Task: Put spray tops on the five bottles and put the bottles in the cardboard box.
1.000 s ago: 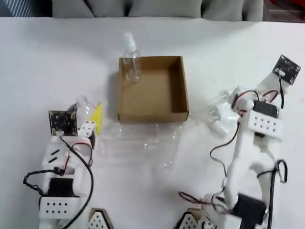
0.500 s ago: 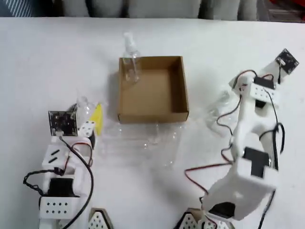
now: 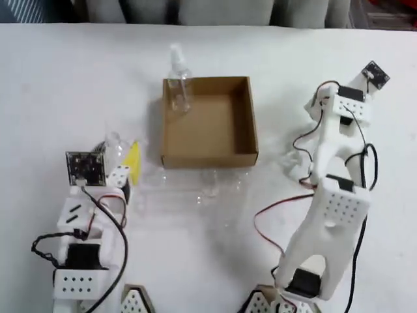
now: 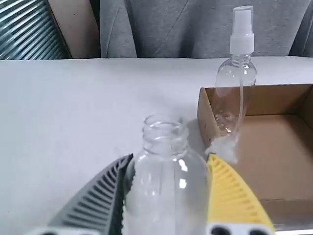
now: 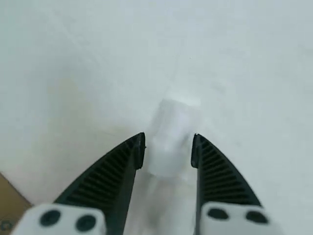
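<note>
left gripper (image 4: 168, 161) clamped on open-necked bottle (image 4: 166, 196), lower left of high view | right gripper (image 5: 167, 143) part open astride spray top (image 5: 172, 122) lying on table (image 5: 73, 49), right of cardboard box (image 3: 208, 158) | capped bottle (image 3: 177, 85) upright in box's upper-left corner | clear bottles (image 3: 202, 189) lie just below box

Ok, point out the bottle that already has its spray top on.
The upright bottle at the far left corner of the cardboard box: a white spray top caps it. The open-necked bottle held in the jaws of the left gripper has none.
</note>
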